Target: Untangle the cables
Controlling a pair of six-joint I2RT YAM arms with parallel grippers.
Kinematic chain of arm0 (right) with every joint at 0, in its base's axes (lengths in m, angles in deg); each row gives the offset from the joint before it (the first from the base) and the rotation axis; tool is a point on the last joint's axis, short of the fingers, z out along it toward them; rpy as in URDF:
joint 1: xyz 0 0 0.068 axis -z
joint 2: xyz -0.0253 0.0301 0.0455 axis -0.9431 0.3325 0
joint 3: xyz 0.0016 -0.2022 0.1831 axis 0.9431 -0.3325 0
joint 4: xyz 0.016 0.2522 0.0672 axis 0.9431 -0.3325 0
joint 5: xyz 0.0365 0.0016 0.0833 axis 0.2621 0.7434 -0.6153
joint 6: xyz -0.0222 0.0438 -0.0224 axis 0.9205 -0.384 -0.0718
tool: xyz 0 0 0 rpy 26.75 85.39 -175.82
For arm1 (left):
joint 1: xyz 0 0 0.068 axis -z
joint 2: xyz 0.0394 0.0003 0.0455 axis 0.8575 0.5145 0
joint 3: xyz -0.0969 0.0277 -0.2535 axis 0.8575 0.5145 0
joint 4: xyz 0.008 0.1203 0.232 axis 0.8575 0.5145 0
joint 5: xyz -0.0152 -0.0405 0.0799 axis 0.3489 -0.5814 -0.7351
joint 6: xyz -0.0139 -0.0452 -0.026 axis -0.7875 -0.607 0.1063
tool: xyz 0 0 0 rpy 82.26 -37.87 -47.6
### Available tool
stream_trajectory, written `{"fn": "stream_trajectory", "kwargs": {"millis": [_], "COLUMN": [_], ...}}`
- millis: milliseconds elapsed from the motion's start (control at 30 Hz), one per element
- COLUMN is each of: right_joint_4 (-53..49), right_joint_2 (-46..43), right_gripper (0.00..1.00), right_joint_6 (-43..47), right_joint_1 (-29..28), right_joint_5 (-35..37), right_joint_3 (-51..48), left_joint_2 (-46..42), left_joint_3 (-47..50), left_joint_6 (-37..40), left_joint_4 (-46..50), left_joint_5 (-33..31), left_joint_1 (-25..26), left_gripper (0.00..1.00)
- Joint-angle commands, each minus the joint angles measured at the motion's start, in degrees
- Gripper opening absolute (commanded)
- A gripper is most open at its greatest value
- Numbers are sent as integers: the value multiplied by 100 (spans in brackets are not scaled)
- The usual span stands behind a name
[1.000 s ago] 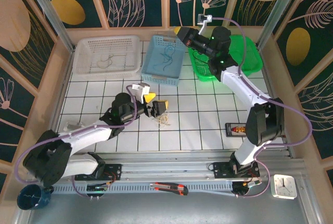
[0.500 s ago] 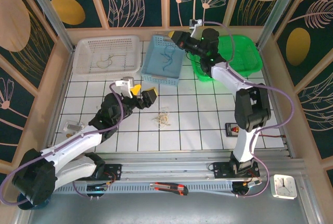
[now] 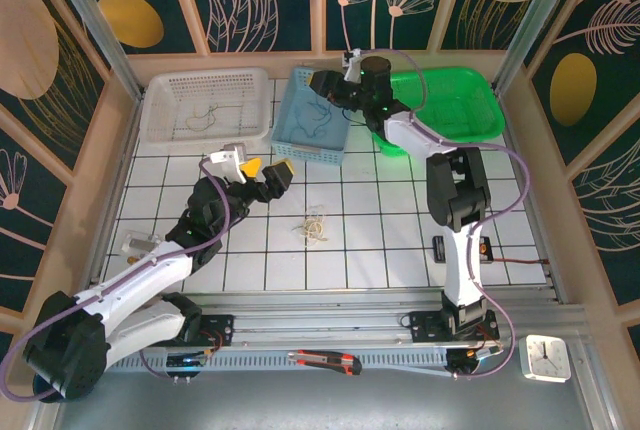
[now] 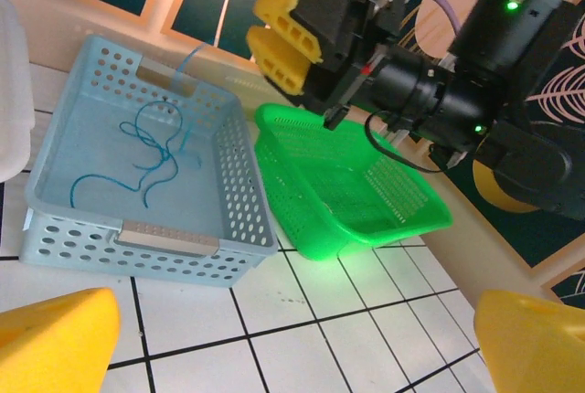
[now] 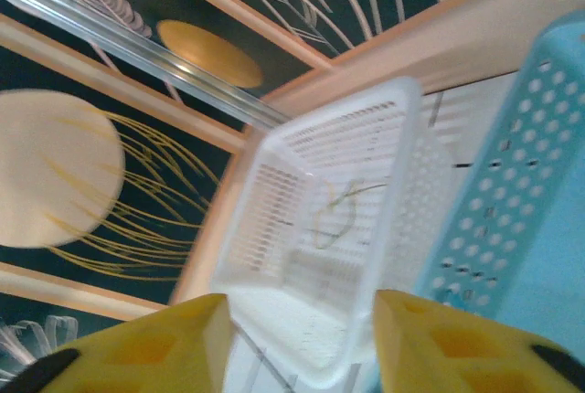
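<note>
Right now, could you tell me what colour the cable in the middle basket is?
Blue; the cable shows best in the left wrist view.

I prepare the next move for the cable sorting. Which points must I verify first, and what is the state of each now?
1. Left gripper open and empty: ok.
2. Right gripper with jaws apart and nothing between them: ok.
3. Thin blue cable lies inside the pale blue perforated plastic basket: ok.
4. Yellowish cable lies inside the white plastic basket: ok.
5. All cables sorted: not ok, a small pale tangle of cables lies on the white tiled table.
6. Number of strands in it: cannot tell.
</note>
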Motion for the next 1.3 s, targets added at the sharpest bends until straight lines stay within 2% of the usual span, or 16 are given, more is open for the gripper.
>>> {"fn": "stream_trajectory", "kwargs": {"millis": [0,233,367,667,767,900,1033,1267], "right_joint_4": [-592,-632,-445,-81,-72,-159,-341,-659], "right_joint_2": [-17,-464,-959,-2622,-3192,-3891,-4411,-4926], "right_gripper": [53,55,55,55,55,55,55,55], "right_joint_6": [529,608,620,850,991,1188,1385,1654], "right_joint_1": [14,8,-45,-286,-392,-544,-719,-1159], "right_joint_5": [241,189,107,257,416,760,1095,1529], "right_joint_3": [387,192,-328,-2406,-3187,-4161,-4844,-5757], "left_joint_2": [-71,73,189,276,276,304,377,210], "left_joint_3": [7,-23,-93,-68,-117,-202,-338,-284], "left_joint_6": [-124,-154,-152,-22,-125,-13,139,226], "left_joint_4": [-2,-3,96,198,556,931,1324,1334], "left_joint_5": [59,122,136,49,-325,-353,-428,-221], "left_joint_1": [-58,-78,-102,-122,-138,-173,-179,-195], "left_gripper": [99,99,99,99,99,99,99,99]}}
